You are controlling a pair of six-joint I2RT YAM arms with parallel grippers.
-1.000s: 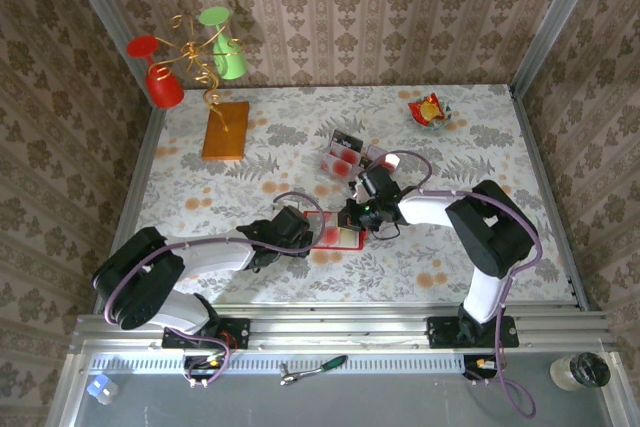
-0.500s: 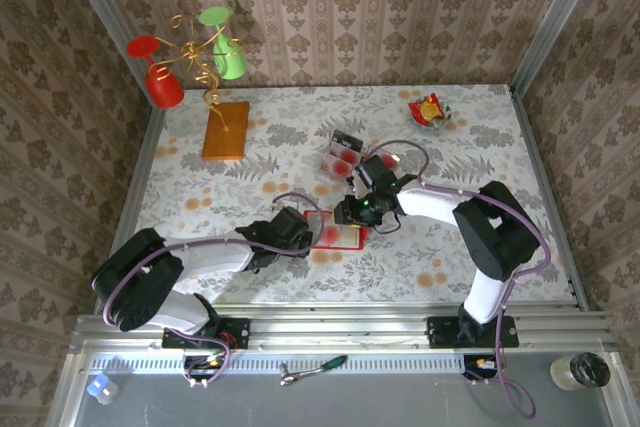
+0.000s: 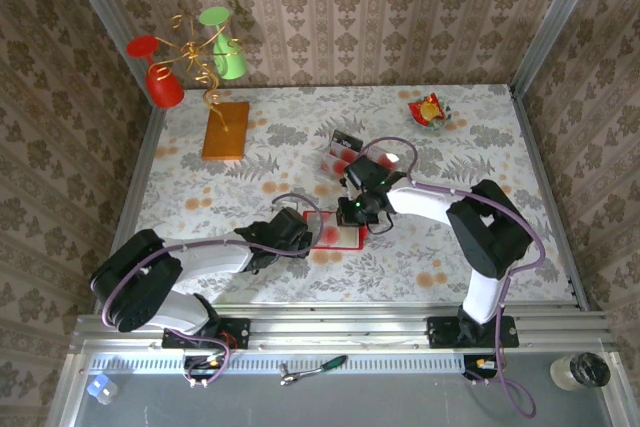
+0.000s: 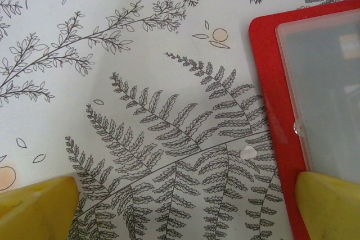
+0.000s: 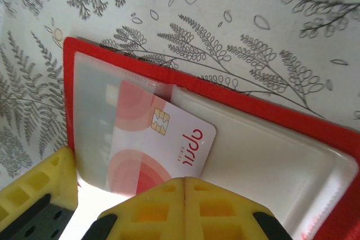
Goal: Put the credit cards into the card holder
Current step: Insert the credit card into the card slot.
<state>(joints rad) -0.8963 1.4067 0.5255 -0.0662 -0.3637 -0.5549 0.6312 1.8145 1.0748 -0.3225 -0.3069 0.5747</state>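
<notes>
Red card holder [image 3: 335, 237] lies open and flat on the table [image 3: 200, 197], around the middle and a bit closer to the near edge. Both arms are right at it.

The left gripper [image 4: 183, 212] has its fingers spread wide. One yellow fingertip [image 4: 329, 206] sits on the holder's left edge and the other is off on the tablecloth.

The right gripper [image 5: 90, 186] comes in from the far-right side with just a narrow gap between its fingers. It's clamped on the edge of a credit card.

One credit card [image 5: 160, 139] sits crooked, with one end tucked under the clear pocket on the holder's left half and the chip end out. Its lower edge is pinched between the right gripper's fingertips [image 5: 185, 195].

The other cards [image 3: 343, 154] are in a loose pile just beyond the holder, toward the far edge.
</notes>
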